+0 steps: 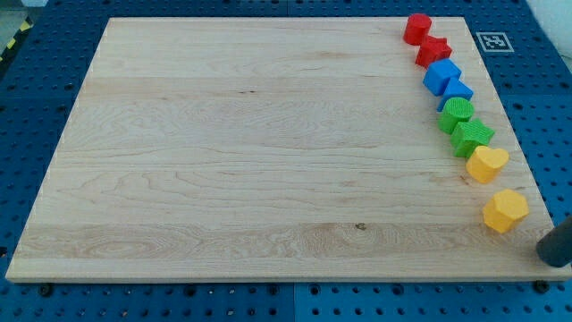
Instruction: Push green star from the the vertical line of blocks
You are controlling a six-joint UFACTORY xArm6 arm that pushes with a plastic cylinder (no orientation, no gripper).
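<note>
Wooden board on a blue perforated base. Eight blocks in one line down the view's right edge, top to bottom: red cylinder, red star, blue block, second blue block, green block, green star, yellow heart, yellow hexagon.

Green star sixth from the top. Touching or nearly touching the green block above and the yellow heart below; contact not resolvable. Yellow hexagon set somewhat apart at the line's lower end.

Dark rod entering at the view's lower right corner, over the board. My tip taken as the rod's lowest visible end, partly cut by the frame edge. No gripper fitted; nothing held, nothing touched.

Governing relation: star lies up and to the view's left of my tip, with the yellow hexagon and heart nearer along that bearing. Judgement: direct approach likely to strike the yellows first. Line runs top to bottom, leaning slightly; clean removal probably calls for a sideways push toward the view's left, from the narrow margin on the star's right. Risk: neighbours dragged along.
</note>
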